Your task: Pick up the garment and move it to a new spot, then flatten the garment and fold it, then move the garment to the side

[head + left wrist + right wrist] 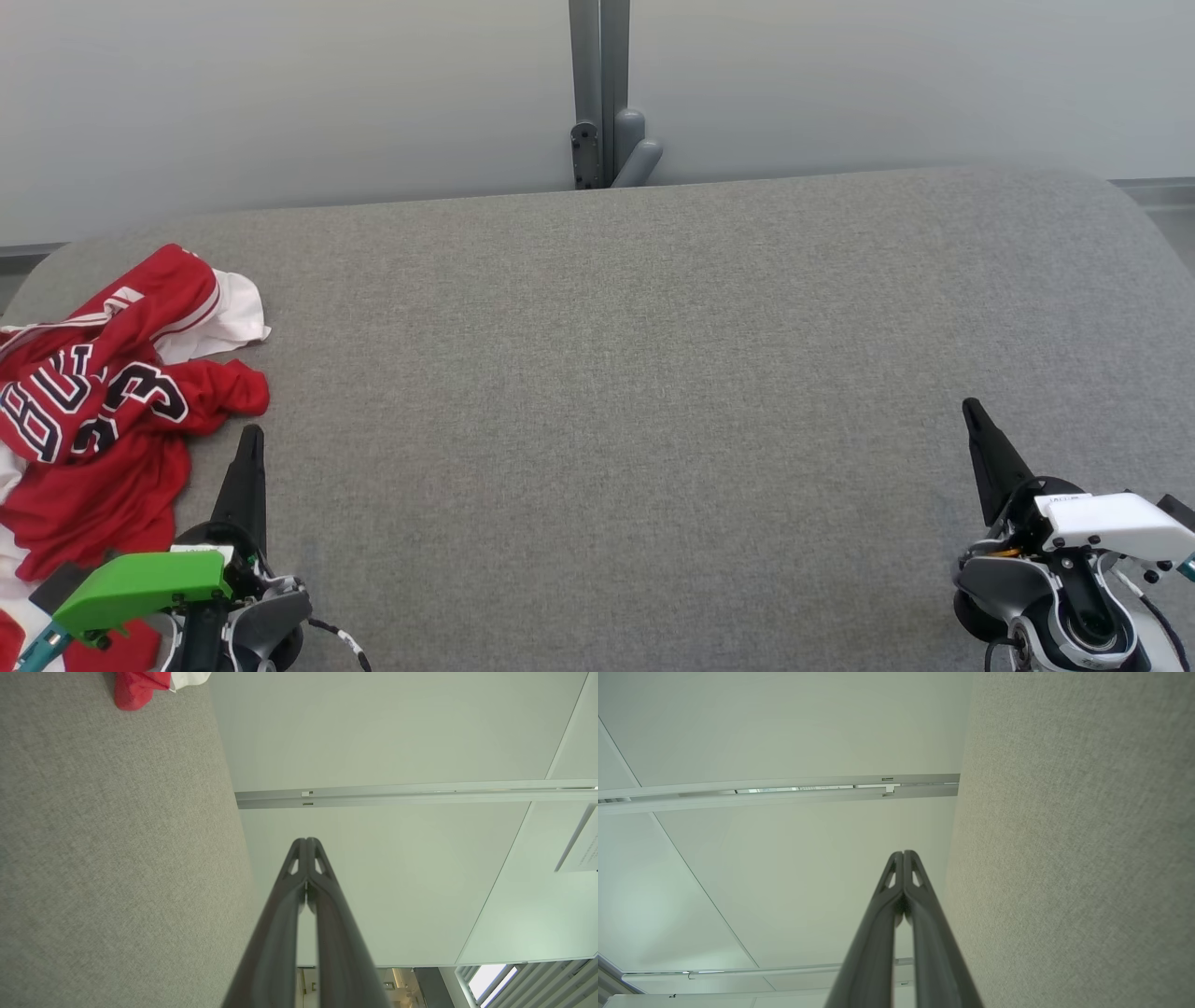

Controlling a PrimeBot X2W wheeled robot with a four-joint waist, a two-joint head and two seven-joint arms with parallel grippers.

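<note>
Garment (103, 401): a red jersey with white trim and dark lettering, lying crumpled at the left end of the gray padded table (616, 373).
- Its left part is cut off by the picture's edge.
- The lettering is folded over itself and cannot be read whole.
- Its near part is hidden behind the green cover (140, 583) on the left arm.
- The left wrist view catches one red-and-white corner at its top edge.

Left gripper (250, 439): fingers pressed together, holding nothing. The tip points toward the far side, just beside the jersey's near right fold. A narrow strip of table shows between them.

Right gripper (971, 408): fingers also together and empty, at the near right, well apart from the jersey. Its white cover (1111, 523) runs off the right edge.

Surroundings: a gray post (597, 93) stands behind the table's far edge, against a pale wall (280, 93).
</note>
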